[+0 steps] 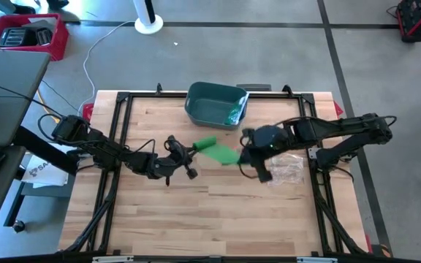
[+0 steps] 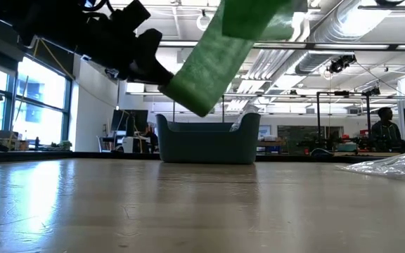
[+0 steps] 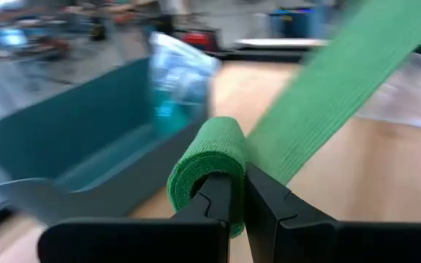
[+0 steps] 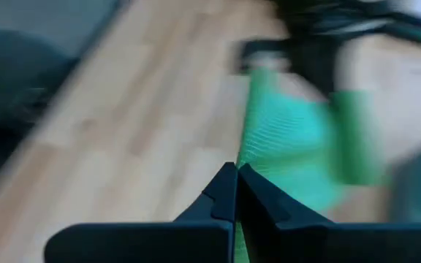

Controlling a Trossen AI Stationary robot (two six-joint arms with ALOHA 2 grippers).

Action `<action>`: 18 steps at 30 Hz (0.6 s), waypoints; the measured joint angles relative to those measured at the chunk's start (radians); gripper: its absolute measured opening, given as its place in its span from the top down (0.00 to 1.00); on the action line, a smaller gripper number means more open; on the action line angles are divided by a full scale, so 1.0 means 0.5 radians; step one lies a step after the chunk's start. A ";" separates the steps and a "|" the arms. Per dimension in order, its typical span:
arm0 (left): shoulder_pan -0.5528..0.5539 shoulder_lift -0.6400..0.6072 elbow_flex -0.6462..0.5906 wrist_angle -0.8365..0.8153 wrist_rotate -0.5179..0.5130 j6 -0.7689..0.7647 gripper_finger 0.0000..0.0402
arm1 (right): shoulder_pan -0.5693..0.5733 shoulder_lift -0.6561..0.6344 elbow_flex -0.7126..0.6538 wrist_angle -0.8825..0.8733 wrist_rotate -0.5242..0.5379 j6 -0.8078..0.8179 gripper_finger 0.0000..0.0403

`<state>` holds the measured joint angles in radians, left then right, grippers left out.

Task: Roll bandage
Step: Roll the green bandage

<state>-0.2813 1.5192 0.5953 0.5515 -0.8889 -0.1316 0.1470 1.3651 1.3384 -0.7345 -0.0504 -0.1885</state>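
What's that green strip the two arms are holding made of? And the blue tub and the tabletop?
Green bandage: looks like soft woven or crepe fabric, matte, with fine ribs running along the strip.
Blue tub: likely moulded plastic, smooth with rounded corners and a slight sheen.
Tabletop: looks like wood, pale joined planks with visible grain.

Grey concrete floor around light wood desk. Red crate and white fan base on floor. Tall windows bright at one side. Exposed ducts and ceiling lights overhead. Person at far bench.
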 joint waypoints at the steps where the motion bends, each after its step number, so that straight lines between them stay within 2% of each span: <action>1: 0.005 0.000 0.000 0.003 -0.067 -0.011 0.97 | 0.032 0.002 0.000 -0.010 -0.083 0.025 1.00; 5: 0.028 0.001 -0.001 0.175 -0.127 0.046 0.97 | 0.181 0.009 -0.007 0.003 -0.263 0.024 1.00; 8: 0.040 0.001 -0.001 0.387 -0.028 0.157 0.97 | 0.253 0.010 -0.068 0.019 -0.275 0.012 1.00; 11: 0.047 0.001 -0.001 0.569 -0.020 0.172 0.97 | 0.272 0.014 -0.158 0.101 -0.273 0.056 1.00; 18: 0.113 0.002 -0.001 0.492 -0.019 0.125 0.97 | 0.326 0.008 -0.228 0.190 -0.273 0.106 1.00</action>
<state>-0.2246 1.5200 0.5949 0.7974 -0.8984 -0.0692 0.3099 1.3691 1.2243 -0.6396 -0.1868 -0.1355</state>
